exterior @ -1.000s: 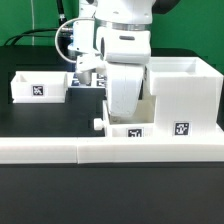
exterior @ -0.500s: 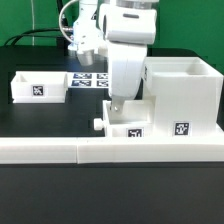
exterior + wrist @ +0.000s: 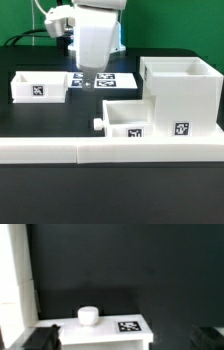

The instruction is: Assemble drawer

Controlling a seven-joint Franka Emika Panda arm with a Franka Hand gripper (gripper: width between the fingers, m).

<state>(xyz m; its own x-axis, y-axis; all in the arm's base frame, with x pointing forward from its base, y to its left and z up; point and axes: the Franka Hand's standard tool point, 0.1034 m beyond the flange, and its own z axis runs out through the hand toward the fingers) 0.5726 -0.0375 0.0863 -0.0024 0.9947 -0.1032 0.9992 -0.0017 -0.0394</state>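
The large boxy housing point(image 3: 182, 95) stands at the exterior view's right. One small knobbed tray point(image 3: 125, 118) lies against the housing's lower left side, its knob point(image 3: 97, 125) pointing left. How far in it sits I cannot tell. The second tray point(image 3: 40, 87) lies apart at the left. My gripper point(image 3: 85, 80) hangs raised above the table between the two trays, open and empty. In the wrist view the knobbed tray point(image 3: 100, 331) is at the bottom. The gripper's dark fingers point(image 3: 40, 339) are spread wide on either side.
The long low white border bar point(image 3: 110, 150) runs along the front; it also shows in the wrist view point(image 3: 12, 280). The marker board point(image 3: 108, 80) lies on the black table behind the trays, partly hidden by the arm.
The arm has risen and moved toward the exterior view's left, away from the knobbed tray. The tray stays by the housing.
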